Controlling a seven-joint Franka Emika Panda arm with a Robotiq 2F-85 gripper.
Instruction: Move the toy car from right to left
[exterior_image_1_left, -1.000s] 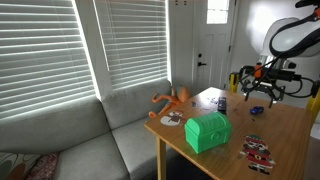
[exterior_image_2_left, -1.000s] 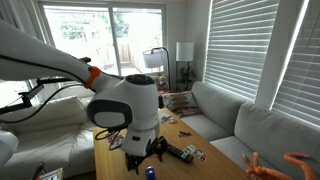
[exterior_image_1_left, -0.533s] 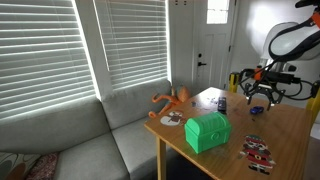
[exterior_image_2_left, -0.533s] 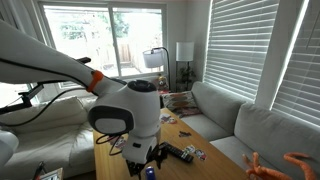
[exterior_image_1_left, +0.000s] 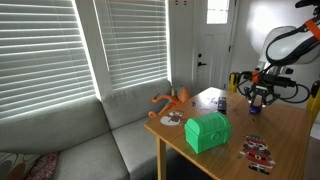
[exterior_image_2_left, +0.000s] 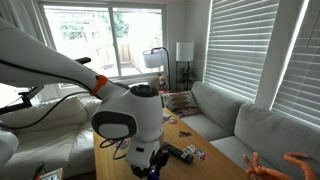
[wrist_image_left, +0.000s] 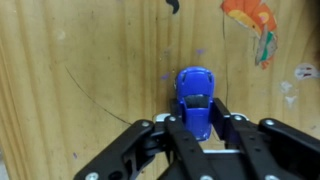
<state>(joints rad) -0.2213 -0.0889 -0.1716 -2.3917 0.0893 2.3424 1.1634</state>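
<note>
In the wrist view the toy car (wrist_image_left: 195, 85), small and blue, sits on the wooden table (wrist_image_left: 80, 70) with its rear half between my black fingers. My gripper (wrist_image_left: 197, 108) is shut on the car's sides. In an exterior view the gripper (exterior_image_1_left: 257, 98) is low over the far right part of the table, and the car is visible just under it. In an exterior view the gripper (exterior_image_2_left: 150, 168) is down at the near table end, below the arm's big white joint.
A green chest-shaped box (exterior_image_1_left: 207, 131) stands near the table's front left corner. An orange toy (exterior_image_1_left: 172, 100) lies behind it, and a small dark object (exterior_image_1_left: 221, 103) lies nearby. Flat red-and-white pieces (exterior_image_1_left: 257, 152) lie at the front. A grey sofa (exterior_image_1_left: 70, 140) is on the left.
The gripper has come down over the toy car and its jaws have gone from open to shut on the car's sides. The car has not moved.
</note>
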